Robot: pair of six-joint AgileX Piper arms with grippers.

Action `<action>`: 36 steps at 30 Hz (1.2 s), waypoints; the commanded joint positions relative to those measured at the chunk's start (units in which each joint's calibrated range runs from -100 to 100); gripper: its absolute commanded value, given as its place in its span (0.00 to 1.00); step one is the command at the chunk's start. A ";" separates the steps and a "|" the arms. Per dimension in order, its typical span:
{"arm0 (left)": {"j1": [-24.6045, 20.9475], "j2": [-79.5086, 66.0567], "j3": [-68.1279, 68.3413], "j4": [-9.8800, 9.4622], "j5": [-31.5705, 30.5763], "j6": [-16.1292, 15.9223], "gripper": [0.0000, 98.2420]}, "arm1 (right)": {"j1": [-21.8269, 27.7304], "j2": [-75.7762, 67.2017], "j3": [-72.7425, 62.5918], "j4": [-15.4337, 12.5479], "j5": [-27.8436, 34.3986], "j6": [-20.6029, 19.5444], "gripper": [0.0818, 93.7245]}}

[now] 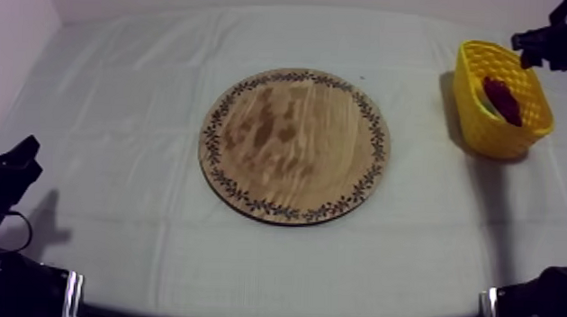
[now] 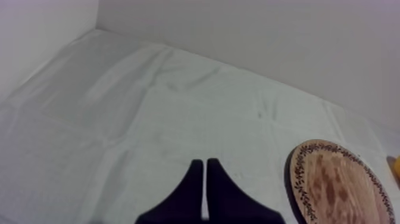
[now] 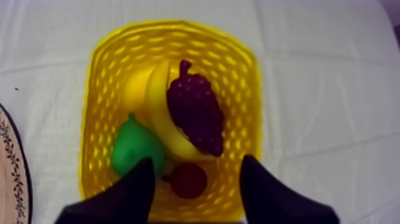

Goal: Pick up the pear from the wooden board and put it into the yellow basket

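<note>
The green pear (image 3: 136,150) lies in the yellow basket (image 3: 172,27), beside a banana (image 3: 156,101), a bunch of grapes (image 3: 196,113) and a small red fruit (image 3: 188,180). Just above the basket my right gripper (image 3: 197,162) hangs open, holding nothing. From the top view the basket (image 1: 490,140) stands at the far right with the grapes (image 1: 503,99) showing, and my right gripper (image 1: 536,45) is over its far rim. The round wooden board (image 1: 292,144) is bare. My left gripper (image 2: 205,173) is shut on nothing, low over the cloth at the near left (image 1: 15,163).
The board's patterned rim (image 2: 297,179) lies just to the right of my left gripper. The back wall runs close behind the table's far edge. Open cloth surrounds the board on all sides.
</note>
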 commanded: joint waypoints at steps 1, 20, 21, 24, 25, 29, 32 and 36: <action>0.00 0.00 0.00 -0.02 -0.01 0.01 0.00 | 0.12 -9.71 6.01 -0.31 -6.36 1.04 0.37; 0.00 0.00 0.00 -0.02 -0.01 0.01 0.00 | -0.44 -58.19 45.63 -30.67 -29.19 27.86 0.11; 0.00 0.00 0.00 -0.02 -0.01 0.01 0.00 | -0.51 -60.20 47.08 -30.73 -28.73 27.98 0.09; 0.00 0.00 0.00 -0.02 -0.01 0.01 0.00 | -0.62 -65.57 50.98 -30.52 -27.43 27.69 0.07; 0.00 0.00 0.00 -0.02 -0.01 0.01 0.00 | -0.61 -67.22 52.29 -30.65 -27.21 27.66 0.06; 0.00 0.00 0.00 -0.02 -0.01 0.01 0.00 | -0.69 -72.66 56.93 -30.89 -26.76 26.85 0.03; 0.00 0.00 0.00 -0.02 -0.01 0.01 0.00 | -1.27 -76.01 59.78 -29.61 -25.70 24.86 0.01; 0.00 0.00 0.00 -0.02 -0.01 0.01 0.00 | -2.41 -79.72 62.09 -24.30 -22.19 18.37 0.01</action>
